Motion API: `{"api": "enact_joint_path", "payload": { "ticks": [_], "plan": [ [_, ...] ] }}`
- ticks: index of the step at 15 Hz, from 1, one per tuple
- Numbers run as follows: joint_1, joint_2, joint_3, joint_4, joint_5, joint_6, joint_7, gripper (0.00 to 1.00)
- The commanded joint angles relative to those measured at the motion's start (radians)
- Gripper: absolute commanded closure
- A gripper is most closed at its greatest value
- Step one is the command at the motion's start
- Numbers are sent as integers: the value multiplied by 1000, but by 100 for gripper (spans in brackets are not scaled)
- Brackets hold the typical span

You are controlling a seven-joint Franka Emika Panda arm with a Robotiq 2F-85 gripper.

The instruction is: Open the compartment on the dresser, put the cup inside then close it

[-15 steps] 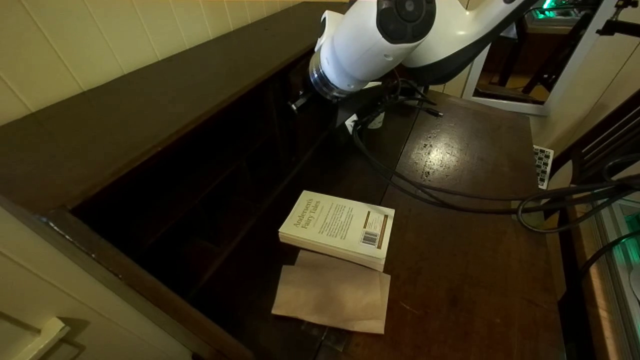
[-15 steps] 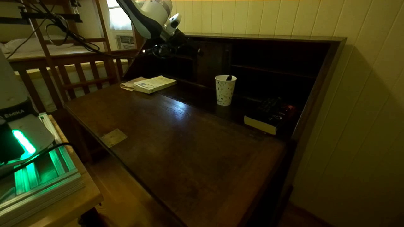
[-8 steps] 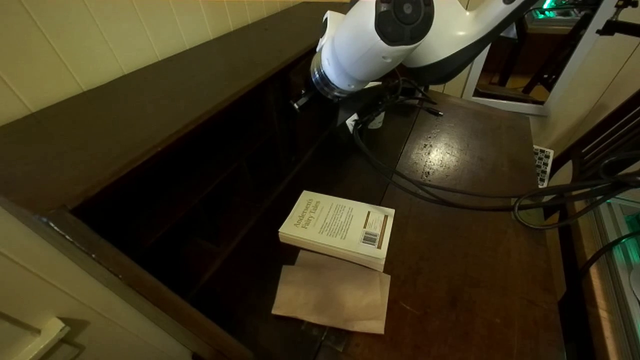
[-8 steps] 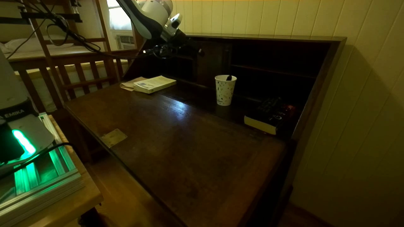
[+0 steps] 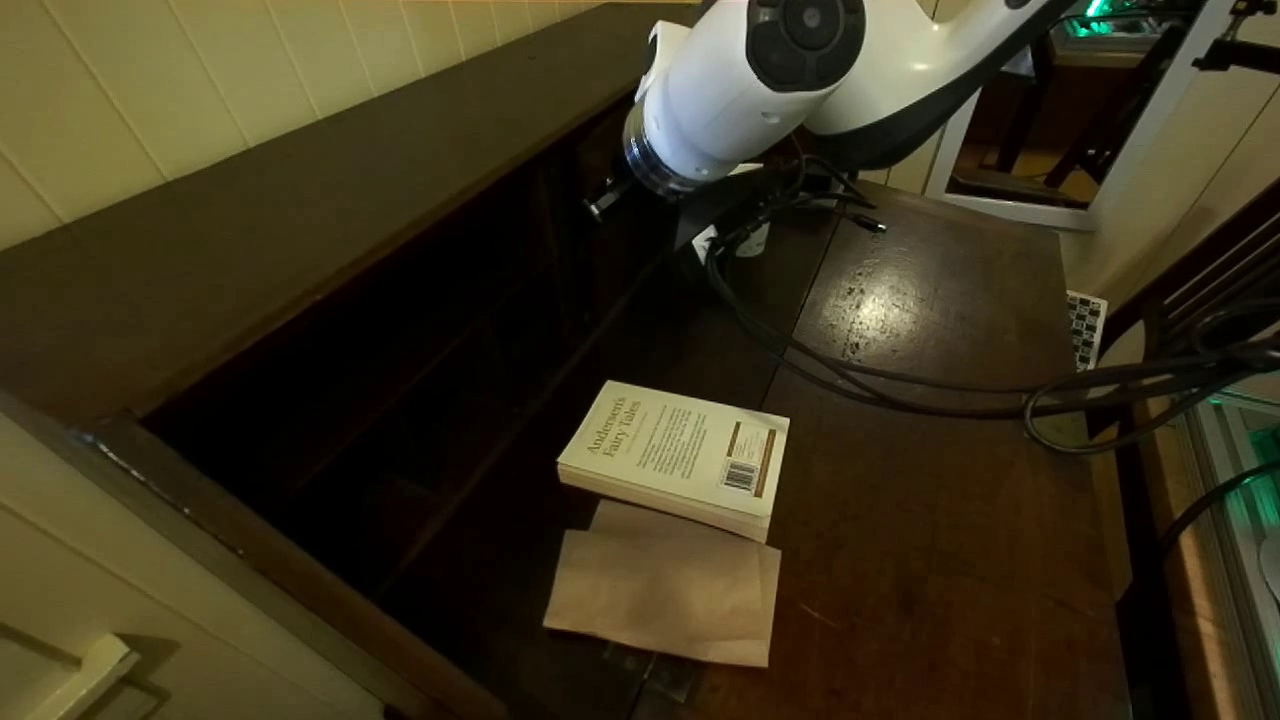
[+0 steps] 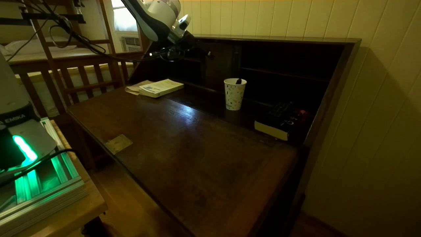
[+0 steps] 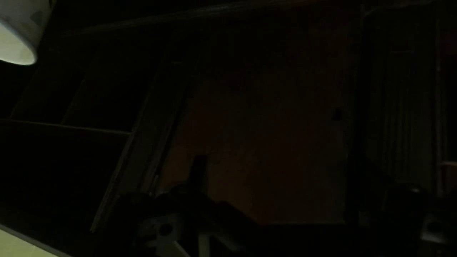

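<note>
The dresser (image 5: 950, 520) is dark brown with a glossy top and a row of pigeonholes at the back. The likely compartment is an upright wood panel (image 6: 221, 64) between two narrow columns. In the wrist view this panel (image 7: 267, 107) looks closed, with a small dark spot near its right edge. The white speckled cup (image 6: 234, 95) stands upright on the top, something dark at its rim. It shows at the wrist view's corner (image 7: 21, 28). My gripper (image 7: 278, 171) is open and empty, facing the panel; contact is too dark to tell. One fingertip shows in an exterior view (image 5: 600, 205).
A white book (image 5: 675, 450) and brown paper (image 5: 665, 595) lie on the dresser top. A dark thick book (image 6: 279, 121) lies near the dresser's side wall. Black cables (image 5: 880, 385) hang from the wrist over the top. The dresser's upper shelf edge (image 6: 279, 39) runs above the pigeonholes.
My gripper has shifted very slightly, its fingertip a little to the right in both exterior views. The hanging cables swing slightly. The cup and books have not moved.
</note>
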Motion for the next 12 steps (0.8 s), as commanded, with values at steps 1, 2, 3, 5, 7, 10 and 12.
{"api": "enact_joint_path", "payload": {
  "ticks": [1, 2, 3, 5, 7, 10, 12],
  "plan": [
    [-5, -11, -3, -18, 86, -16, -91, 0],
    [-5, -17, -3, -26, 108, -20, -113, 0],
    [-6, -26, -2, -37, 145, -26, -154, 0],
    [-7, -39, 0, -57, 213, -38, -230, 0],
    [-8, -47, 1, -68, 260, -48, -286, 0],
    [-8, -69, 0, -88, 305, -60, -344, 0],
    [-8, -86, -1, -108, 328, -70, -380, 0]
  ]
}}
